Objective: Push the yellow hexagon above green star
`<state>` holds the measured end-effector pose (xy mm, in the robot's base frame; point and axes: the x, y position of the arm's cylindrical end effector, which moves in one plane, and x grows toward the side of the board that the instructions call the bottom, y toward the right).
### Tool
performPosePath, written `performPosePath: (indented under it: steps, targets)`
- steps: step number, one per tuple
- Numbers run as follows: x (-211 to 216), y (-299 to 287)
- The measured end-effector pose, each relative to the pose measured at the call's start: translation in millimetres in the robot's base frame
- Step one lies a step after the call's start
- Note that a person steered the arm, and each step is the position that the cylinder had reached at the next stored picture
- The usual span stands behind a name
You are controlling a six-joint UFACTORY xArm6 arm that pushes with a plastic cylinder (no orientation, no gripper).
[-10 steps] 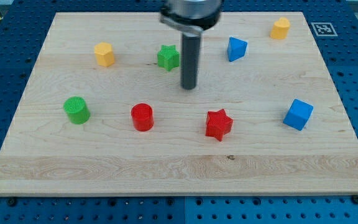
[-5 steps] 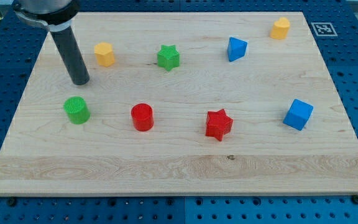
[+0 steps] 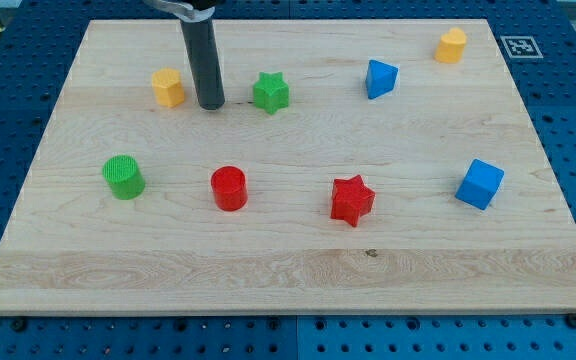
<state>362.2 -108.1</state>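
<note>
The yellow hexagon [image 3: 168, 87] sits on the wooden board at the upper left. The green star [image 3: 270, 92] lies to its right at about the same height. My tip [image 3: 210, 105] stands on the board between them, just right of the yellow hexagon and a short way left of the green star. It is close to the hexagon, but does not touch it.
A green cylinder [image 3: 123, 177], a red cylinder [image 3: 229, 188] and a red star [image 3: 351, 200] lie in a row lower down. A blue cube [image 3: 480, 184] is at the right. A blue wedge-like block [image 3: 380, 78] and another yellow block [image 3: 451, 45] are at the upper right.
My tip swung from right of the green star to far left of the yellow hexagon, then back right to between hexagon and star. No block has visibly moved.
</note>
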Motion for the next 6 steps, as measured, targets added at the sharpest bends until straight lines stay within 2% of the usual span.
performPosePath:
  steps: [2,3,4,6]
  targets:
    - [24,-82]
    - [21,-95]
    - [-22,-59]
    - [-41,-11]
